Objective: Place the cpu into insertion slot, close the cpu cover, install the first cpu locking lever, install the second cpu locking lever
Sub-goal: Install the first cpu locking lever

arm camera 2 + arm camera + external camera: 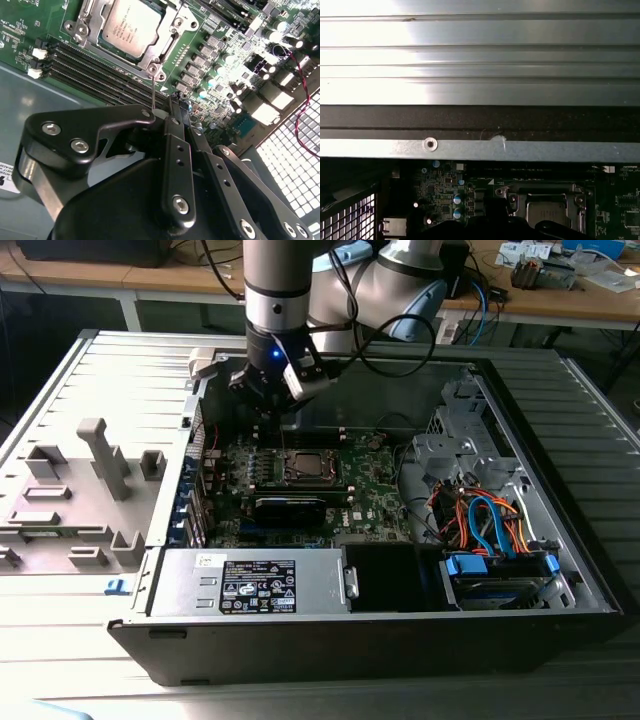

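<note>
The cpu (131, 27) lies flat in the insertion slot (305, 468) on the green board, its silvery face up; it also shows in the first wrist view as the cpu (545, 212). The cpu cover (167, 42) lies down around it as a silver frame. A thin locking lever (152, 90) stands up from the socket's corner. My gripper (180, 104) hangs just beside that lever's free end, fingers drawn together with nothing visibly between them. In the exterior view the gripper (270, 412) is above the board, just behind the socket toward the view's left.
Black memory slots (95, 70) run alongside the socket. A long black card (290, 508) lies in front of it. The power supply (250, 585), coloured cables (480, 520) and the case wall (480, 125) hem the board in. A grey fixture (90, 480) stands outside the case.
</note>
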Robot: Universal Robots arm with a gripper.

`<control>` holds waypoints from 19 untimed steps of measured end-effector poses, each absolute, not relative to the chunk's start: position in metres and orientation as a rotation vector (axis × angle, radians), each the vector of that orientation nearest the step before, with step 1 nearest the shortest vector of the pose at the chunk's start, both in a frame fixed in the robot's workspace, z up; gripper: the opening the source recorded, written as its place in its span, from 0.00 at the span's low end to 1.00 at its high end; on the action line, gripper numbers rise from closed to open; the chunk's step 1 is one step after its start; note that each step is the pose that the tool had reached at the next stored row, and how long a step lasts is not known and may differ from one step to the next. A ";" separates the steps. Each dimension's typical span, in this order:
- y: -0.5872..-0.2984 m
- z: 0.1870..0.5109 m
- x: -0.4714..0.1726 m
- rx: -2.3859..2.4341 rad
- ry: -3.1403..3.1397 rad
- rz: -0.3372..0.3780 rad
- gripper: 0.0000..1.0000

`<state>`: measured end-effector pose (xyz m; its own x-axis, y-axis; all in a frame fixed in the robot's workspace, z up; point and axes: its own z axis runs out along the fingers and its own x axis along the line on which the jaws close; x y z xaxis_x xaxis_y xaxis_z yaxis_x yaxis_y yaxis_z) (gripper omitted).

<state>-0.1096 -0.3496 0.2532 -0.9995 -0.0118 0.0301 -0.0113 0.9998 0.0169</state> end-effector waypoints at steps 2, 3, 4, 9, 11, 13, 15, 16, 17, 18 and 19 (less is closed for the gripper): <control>-0.350 0.253 -0.109 0.018 -3.111 -0.026 0.11; -0.350 0.253 -0.109 0.018 -3.111 -0.026 0.11; -0.350 0.253 -0.109 0.018 -3.111 -0.026 0.11; -0.350 0.252 -0.107 0.018 -3.111 -0.025 0.11; -0.350 0.252 -0.107 0.018 -3.111 -0.024 0.11; -0.350 0.251 -0.107 0.018 -3.111 -0.024 0.11; -0.350 0.251 -0.106 0.018 -3.111 -0.024 0.11; -0.350 0.251 -0.106 0.018 -3.111 -0.024 0.11; -0.350 0.251 -0.106 0.018 -3.111 -0.024 0.11; -0.350 0.251 -0.106 0.018 -3.111 -0.024 0.11; -0.350 0.250 -0.105 0.018 -3.111 -0.024 0.11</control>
